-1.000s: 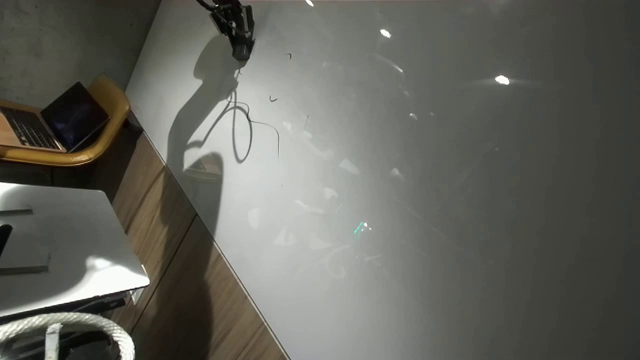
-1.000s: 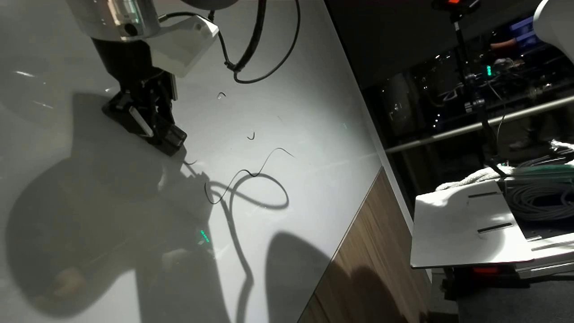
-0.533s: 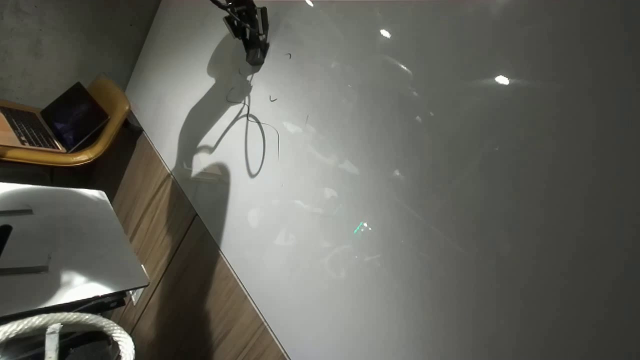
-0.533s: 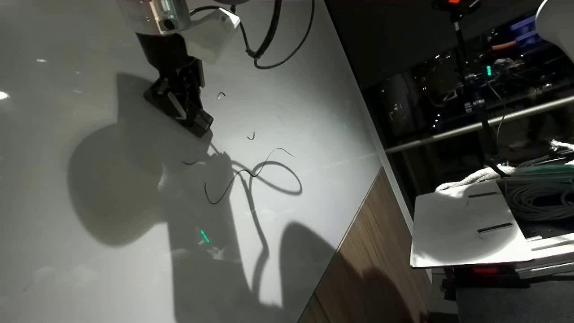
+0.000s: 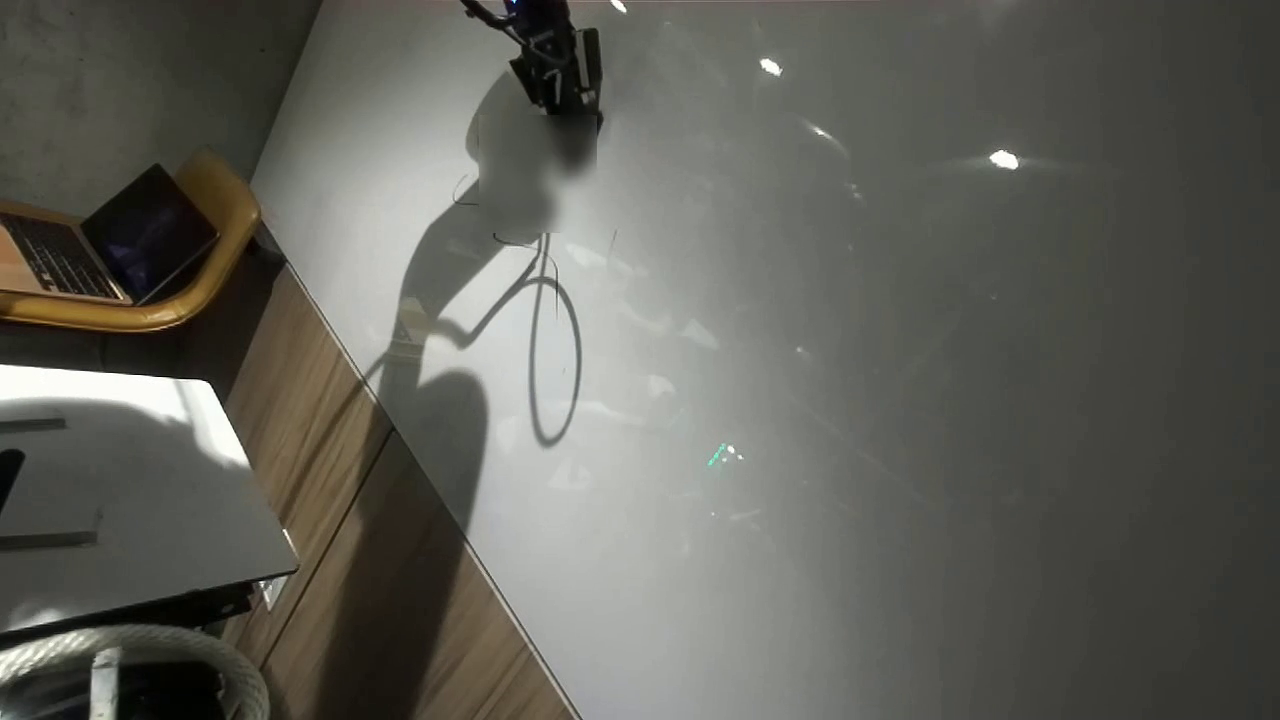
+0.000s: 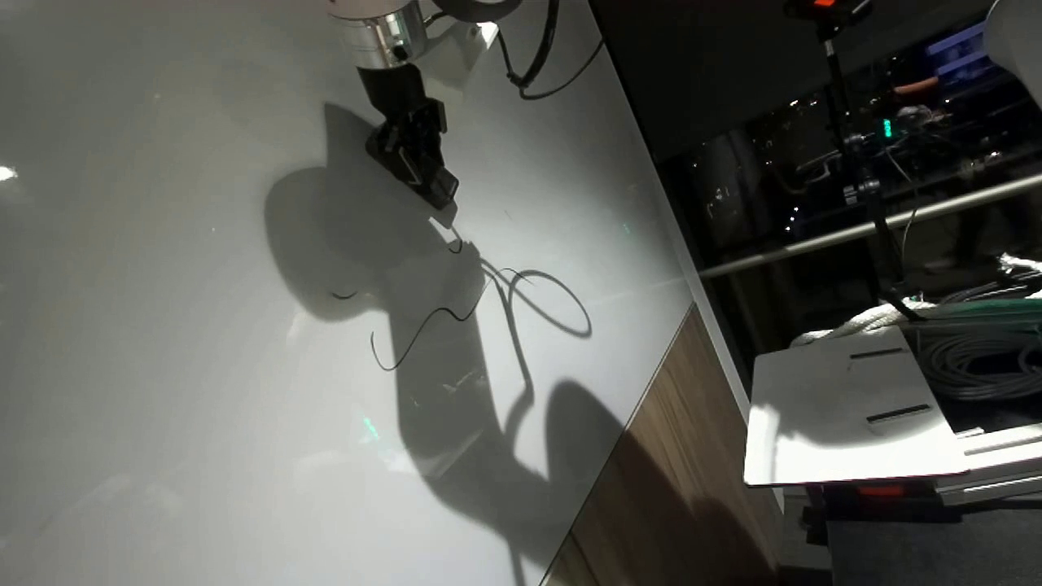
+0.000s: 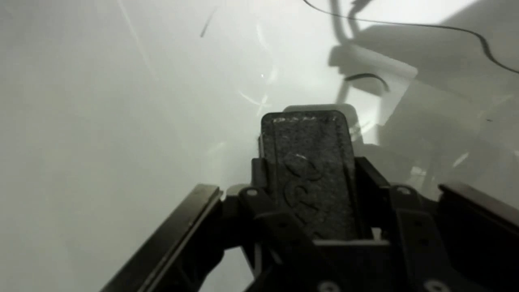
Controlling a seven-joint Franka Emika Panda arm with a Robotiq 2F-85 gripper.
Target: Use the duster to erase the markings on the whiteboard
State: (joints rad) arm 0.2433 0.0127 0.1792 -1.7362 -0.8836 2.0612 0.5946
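From here, the pale arm [image 6: 368,7] wears a silvery collar [image 6: 383,38] and a whitish, angular bracket [image 6: 452,62], ending in a black gripper [image 7: 312,173]. Dark cables [image 6: 551,31] loop alongside; round, shiny screw heads [image 7: 403,190] stud the gripper's links [image 7: 421,239].

I see a mustard chair [image 5: 150,318] well apart from the jaws, and wood-grained panels [image 5: 380,540] between them and a half-shadowed white table [image 5: 130,480].

Office-like — whiteboard [image 5: 900,500], laptop [image 5: 120,250] on chair [image 5: 230,205]
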